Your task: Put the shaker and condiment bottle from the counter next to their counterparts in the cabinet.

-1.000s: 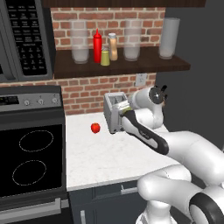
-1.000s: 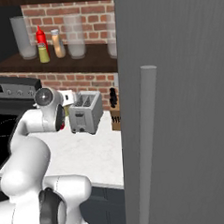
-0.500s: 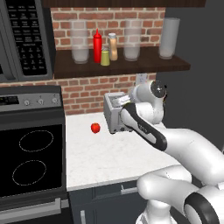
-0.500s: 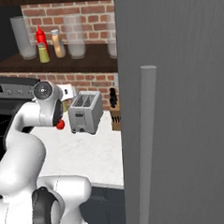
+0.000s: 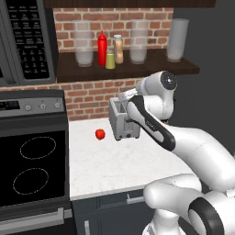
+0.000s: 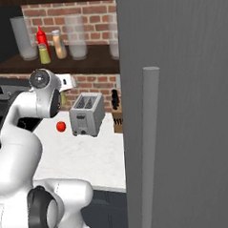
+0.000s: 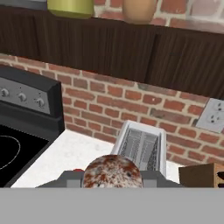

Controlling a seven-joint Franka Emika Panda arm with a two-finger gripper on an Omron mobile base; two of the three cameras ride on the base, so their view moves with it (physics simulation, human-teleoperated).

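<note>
My gripper (image 6: 63, 93) is shut on the shaker (image 6: 63, 98), a small yellow-olive cylinder held in the air above the counter, left of the toaster. In the hand view its speckled grey-brown cap (image 7: 112, 171) sits between my dark fingertips (image 7: 70, 177). The cabinet (image 5: 128, 69) is a dark wooden shelf above the gripper. On it the tan condiment bottle (image 5: 119, 48) stands right beside the counterparts: a red squeeze bottle (image 5: 102, 47) and a yellow-green shaker (image 5: 110, 59). The bases of that shaker (image 7: 70, 6) and the tan bottle (image 7: 139, 9) show at the top of the hand view.
A silver toaster (image 5: 124, 121) and a red tomato (image 5: 99, 134) sit on the white counter (image 5: 105, 165). Clear glass jars (image 5: 84, 45) flank the bottles. The stove (image 5: 32, 156) and microwave (image 5: 25, 41) are at left, a knife block (image 6: 117, 120) and a grey fridge door (image 6: 182, 107) at right.
The hand has risen a little with the shaker, from in front of the toaster toward the shelf. Nothing on the shelf or counter has moved.
</note>
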